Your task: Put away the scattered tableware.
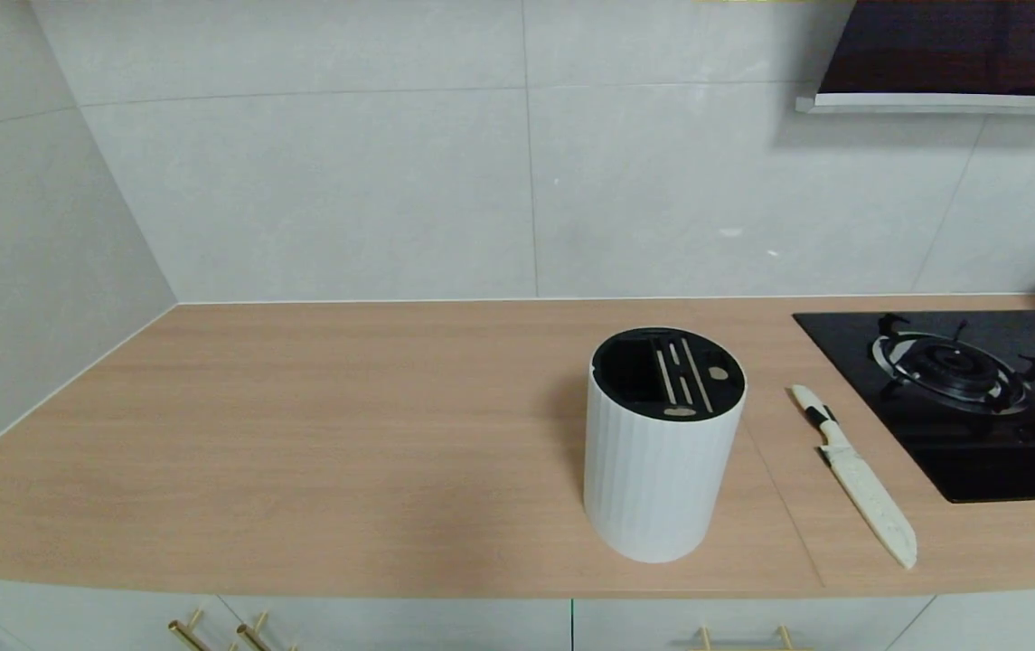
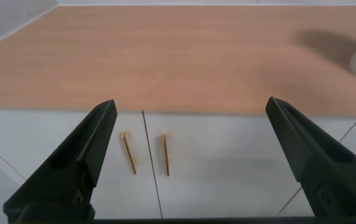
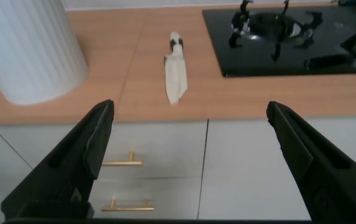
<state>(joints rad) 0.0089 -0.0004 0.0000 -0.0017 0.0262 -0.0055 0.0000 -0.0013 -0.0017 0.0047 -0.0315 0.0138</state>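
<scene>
Cream knife [image 1: 853,475] flat on wooden counter [image 1: 300,434], between white slotted holder [image 1: 662,452] and hob [image 1: 960,398]. Left gripper [image 2: 189,106] and right gripper [image 3: 189,107] spread wide, empty. Likely risks: flat blade skidding from a pinch, holder tipping on insertion.

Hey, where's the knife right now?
In the head view, the knife lies flat on the wooden counter on the robot's right, between the white slotted holder and the black stove, its handle pointing toward the wall.
</scene>
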